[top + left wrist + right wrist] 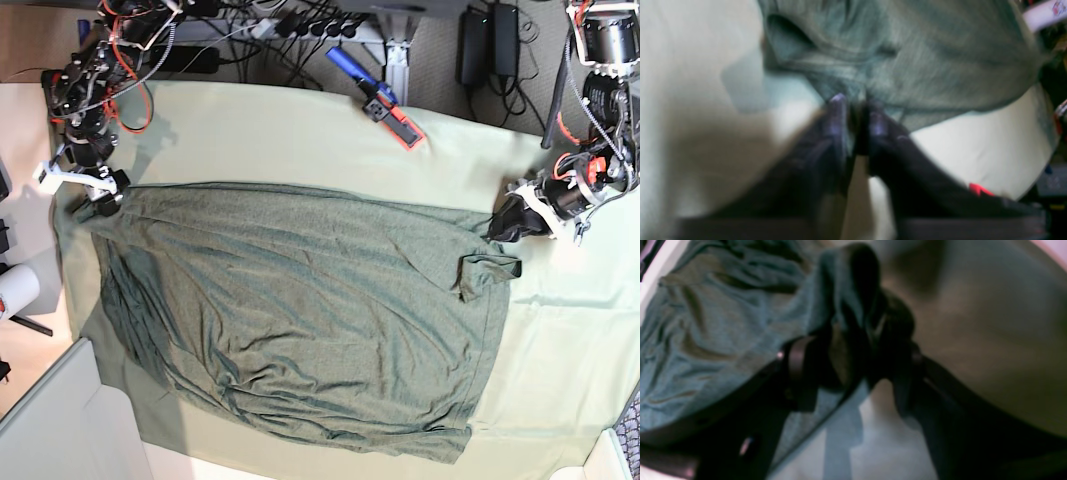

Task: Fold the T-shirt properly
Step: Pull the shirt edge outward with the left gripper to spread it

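Grippers [505,222] [100,200] pinch opposite T-shirt [300,310] edges on table cloth [560,330].

No legible text anywhere.

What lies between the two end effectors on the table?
In the base view, the T-shirt spreads across the whole stretch between the right end effector and the left end effector.

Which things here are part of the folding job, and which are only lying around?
Part of the job:
- T-shirt, spread on the table cloth
- left gripper, shut on the T-shirt's edge
- right gripper, with T-shirt fabric bunched between its fingers

Lying about:
- blue and red tool
- cables
- white roll
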You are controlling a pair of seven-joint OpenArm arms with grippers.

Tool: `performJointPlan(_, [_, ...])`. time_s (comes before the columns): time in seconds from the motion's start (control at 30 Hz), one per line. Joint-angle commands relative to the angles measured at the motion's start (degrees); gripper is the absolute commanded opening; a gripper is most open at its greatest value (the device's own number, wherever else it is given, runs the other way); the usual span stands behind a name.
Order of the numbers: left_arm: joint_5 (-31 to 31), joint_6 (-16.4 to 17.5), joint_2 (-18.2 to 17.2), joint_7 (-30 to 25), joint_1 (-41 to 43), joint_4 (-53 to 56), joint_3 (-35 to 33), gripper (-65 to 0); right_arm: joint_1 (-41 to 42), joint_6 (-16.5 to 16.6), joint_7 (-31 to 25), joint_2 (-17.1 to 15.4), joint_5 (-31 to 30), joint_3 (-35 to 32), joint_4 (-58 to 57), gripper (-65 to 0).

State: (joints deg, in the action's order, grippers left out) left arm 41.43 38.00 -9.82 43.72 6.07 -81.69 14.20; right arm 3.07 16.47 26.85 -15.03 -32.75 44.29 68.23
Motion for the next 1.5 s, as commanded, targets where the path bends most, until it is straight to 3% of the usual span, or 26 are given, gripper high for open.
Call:
performJointPlan(0.0, [0.66, 1.88, -0.35, -0.22, -0.50, -0.63, -0.04, -65.0, 1.22, 0.26, -0.70, -0.81, -0.66, 0.02, 0.74, -31.6])
performJointPlan(0.07, [0.68, 2.00, -0.44, -0.22, -0.52, -0.63, -0.04, -65.0, 1.60, 0.24, -0.79, -0.83, -0.66, -0.52, 0.74, -36.4])
performJointPlan(0.2, [2.47, 2.00, -2.01, 0.44, -0.52, -0.63, -0.02, -65.0, 2.19, 0.26, -0.72, -0.83, -0.61, -1.38, 0.74, -64.2])
performJointPlan(0.37, [11.02, 2.00, -6.51, 5.64, -0.50, -0.63, 0.20, -65.0, 2.16, 0.28, 1.14, -0.85, -0.55, -1.46, 0.76, -65.0])
performJointPlan(0.5, [14.47, 2.00, -9.11, 8.41, -0.46, -0.63, 0.20, -65.0, 2.12, 0.28, 3.23, -0.85, -2.49, -1.40, 0.83, -65.0])
performJointPlan(0.73, [18.38, 2.00, -9.77, 11.28, 0.50, -0.63, 5.27, -65.0, 1.81, 0.31, 8.81, -0.83, -3.13, -0.20, 2.89, -65.0])
performJointPlan(0.9, [21.14, 2.00, -12.44, 12.26, 2.10, -0.81, 7.91, -65.0, 1.42, 0.44, 13.40, -0.87, -3.76, 1.79, 5.42, -65.0])
performJointPlan(1.23, [23.56, 2.00, -17.77, 12.52, 8.00, -1.95, 8.31, -65.0, -8.87, 0.50, 13.92, -0.83, -5.22, 1.81, 15.63, -65.0])
performJointPlan(1.47, [25.99, 2.00, -18.80, 13.68, 12.70, -2.27, 14.40, -65.0, -15.96, 0.48, 13.92, -0.81, -5.35, 1.81, 20.59, -65.0])
